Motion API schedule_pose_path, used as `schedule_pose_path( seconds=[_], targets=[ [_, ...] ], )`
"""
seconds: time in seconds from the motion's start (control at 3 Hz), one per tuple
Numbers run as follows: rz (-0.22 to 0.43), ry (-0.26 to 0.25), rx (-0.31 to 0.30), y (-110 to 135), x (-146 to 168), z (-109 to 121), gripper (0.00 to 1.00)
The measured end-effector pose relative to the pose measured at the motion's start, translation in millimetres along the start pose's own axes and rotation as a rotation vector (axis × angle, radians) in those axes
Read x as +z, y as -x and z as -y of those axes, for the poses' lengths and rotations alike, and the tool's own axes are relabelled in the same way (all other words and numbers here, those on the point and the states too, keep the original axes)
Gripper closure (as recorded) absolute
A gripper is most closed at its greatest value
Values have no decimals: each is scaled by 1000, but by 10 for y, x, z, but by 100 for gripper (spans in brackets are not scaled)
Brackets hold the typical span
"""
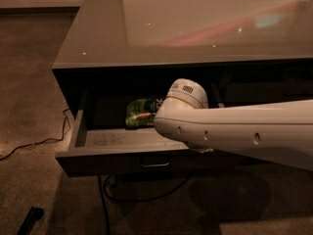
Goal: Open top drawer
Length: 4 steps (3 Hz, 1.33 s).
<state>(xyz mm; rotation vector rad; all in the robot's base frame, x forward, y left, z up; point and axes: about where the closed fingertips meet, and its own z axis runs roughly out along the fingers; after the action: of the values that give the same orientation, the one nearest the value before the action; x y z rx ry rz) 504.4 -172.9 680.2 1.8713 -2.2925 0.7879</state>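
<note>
The top drawer (112,142) stands pulled out under the glossy cabinet top, showing its light grey floor and sides. Its dark front carries a small metal pull (155,164) at the centre. A green snack bag (142,112) lies at the back of the drawer. My white arm (230,129) reaches in from the right across the drawer's right half. The gripper (203,151) sits under the forearm at the drawer's front edge, and only a sliver of it shows.
The cabinet top (195,28) is wide and reflective. A black cable (39,143) trails over the carpet at the left, and more cable loops beneath the cabinet (142,197). A dark object (32,218) lies on the floor at the lower left.
</note>
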Motion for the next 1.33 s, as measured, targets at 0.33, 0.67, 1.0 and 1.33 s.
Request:
schedule_pose_path(
  seconds=[0.33,0.67,1.0,1.33],
  targets=[
    [9,15,1,-40,0,-30,100],
    [50,3,4,8,-11,11,100],
    [147,-47,5,89,-135,142,100],
    [333,-126,-10,374,-374,339,100]
  ],
)
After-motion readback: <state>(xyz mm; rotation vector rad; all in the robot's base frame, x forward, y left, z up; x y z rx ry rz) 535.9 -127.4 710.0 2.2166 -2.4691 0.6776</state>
